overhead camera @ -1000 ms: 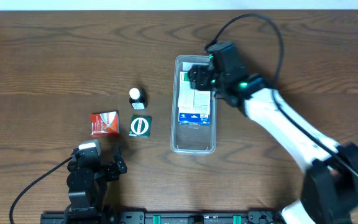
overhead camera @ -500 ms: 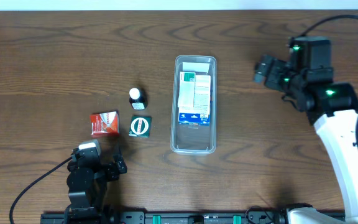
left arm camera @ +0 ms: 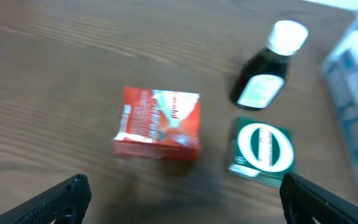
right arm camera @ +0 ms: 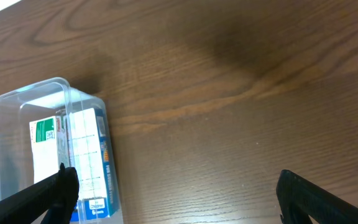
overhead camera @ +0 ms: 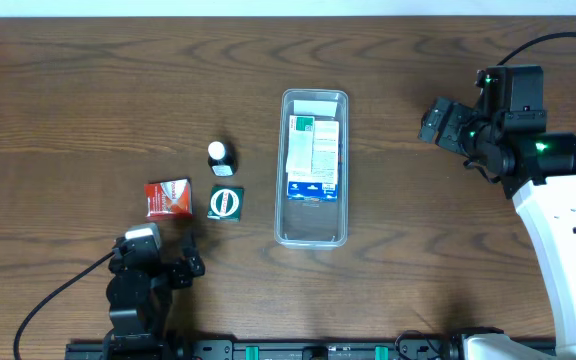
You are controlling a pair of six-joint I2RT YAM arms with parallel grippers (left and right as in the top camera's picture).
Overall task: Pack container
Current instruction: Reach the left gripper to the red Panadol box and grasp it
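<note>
The clear plastic container [overhead camera: 313, 238] lies lengthwise at mid-table with a white and green box and a white and blue box [overhead camera: 314, 158] inside; it also shows in the right wrist view [right arm camera: 17, 106]. A red box [overhead camera: 168, 198], a green box with a white oval [overhead camera: 226, 203] and a small dark bottle with a white cap [overhead camera: 219, 157] stand left of it, and show in the left wrist view: red box [left arm camera: 159, 123], green box [left arm camera: 263, 150], bottle [left arm camera: 266, 68]. My left gripper [overhead camera: 173, 270] is open and empty, just in front of the red box. My right gripper [overhead camera: 438, 122] is open and empty, right of the container.
The brown wood table [overhead camera: 88, 90] runs to a pale back edge at the top. A black cable [overhead camera: 53, 300] trails from the left arm. A rail runs along the front edge [overhead camera: 288, 350].
My right gripper has left the container, where it hovered over the boxes, and swung out to the right; it is empty. The boxes stay in the container. The left arm has not moved.
</note>
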